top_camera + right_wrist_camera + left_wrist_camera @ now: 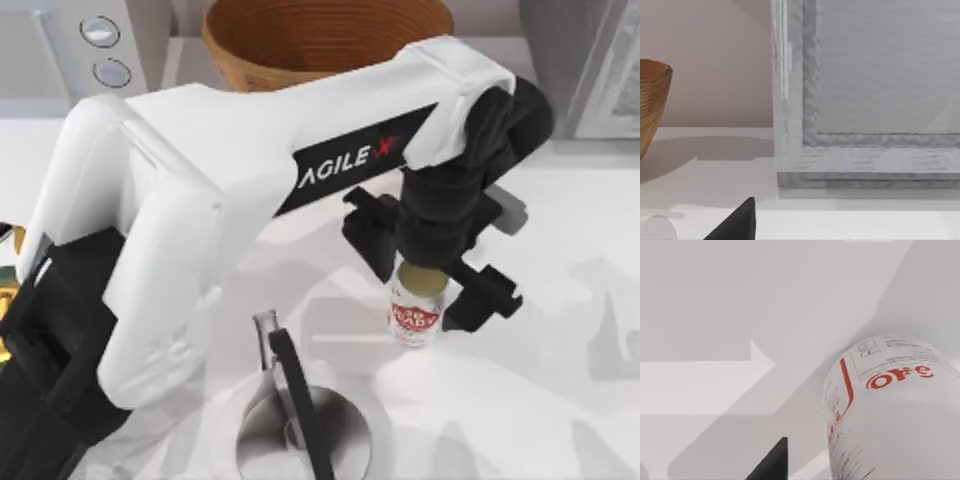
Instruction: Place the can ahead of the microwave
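Observation:
The can (414,312), white with a red label and a dull gold top, stands upright on the white table right of centre. My left gripper (427,266) hangs directly over it, open, with one black finger (368,232) on each side of the can and clear gaps between. In the left wrist view the can (890,410) looms close beside a black fingertip (771,464). The microwave (95,50), pale with two round silver dials, stands at the back left. A dark part of my right gripper (735,225) faces a grey appliance.
A wooden bowl (320,40) stands at the back centre, also in the right wrist view (652,105). A darker grey boxy appliance (590,60) fills the back right (865,100). A silver kettle (300,425) with a black handle sits near the front edge.

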Robot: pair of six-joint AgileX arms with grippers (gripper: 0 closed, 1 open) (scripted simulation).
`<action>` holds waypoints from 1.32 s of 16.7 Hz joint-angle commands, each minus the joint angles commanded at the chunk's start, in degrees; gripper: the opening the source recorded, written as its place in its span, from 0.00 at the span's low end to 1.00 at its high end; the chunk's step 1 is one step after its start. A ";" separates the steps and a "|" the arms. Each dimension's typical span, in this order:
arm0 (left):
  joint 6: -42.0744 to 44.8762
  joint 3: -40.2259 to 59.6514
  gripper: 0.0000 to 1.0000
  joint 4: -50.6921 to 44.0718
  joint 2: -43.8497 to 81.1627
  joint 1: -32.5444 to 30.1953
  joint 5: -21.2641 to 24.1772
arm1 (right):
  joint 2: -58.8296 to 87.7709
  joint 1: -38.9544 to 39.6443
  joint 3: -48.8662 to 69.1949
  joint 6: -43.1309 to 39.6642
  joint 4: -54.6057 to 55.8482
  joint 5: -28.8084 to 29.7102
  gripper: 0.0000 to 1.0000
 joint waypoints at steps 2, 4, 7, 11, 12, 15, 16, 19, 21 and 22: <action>0.00 0.00 0.47 0.00 0.00 0.00 0.00 | 0.00 0.00 0.00 0.00 0.00 0.00 1.00; 0.00 0.00 0.32 0.00 0.00 0.00 0.00 | 0.00 0.00 0.00 0.00 0.00 0.00 1.00; 0.00 0.00 0.10 0.00 0.00 0.00 0.00 | 0.00 0.00 0.00 0.00 0.00 0.00 1.00; 0.00 0.00 0.00 0.00 0.00 0.00 0.00 | 0.00 0.00 0.00 0.00 0.00 0.00 1.00; 0.00 0.00 0.00 0.00 0.00 0.00 0.00 | 0.00 0.00 0.00 0.00 0.00 0.00 1.00; 0.00 0.00 0.00 0.00 0.00 0.00 0.00 | 0.00 0.00 0.00 0.00 0.00 0.00 1.00; 0.00 0.00 0.00 0.00 0.00 0.00 0.00 | 0.00 0.00 0.00 0.00 0.00 0.00 1.00; 0.17 1.05 0.00 -1.05 0.14 -0.06 0.00 | 0.00 0.00 0.00 0.00 0.00 0.00 1.00; 0.01 4.10 0.00 -4.02 0.35 0.01 0.01 | 0.00 0.00 0.00 0.00 0.00 0.00 1.00; 0.00 5.97 0.00 -5.77 0.36 0.00 0.01 | 0.00 0.00 0.00 0.00 0.00 0.00 1.00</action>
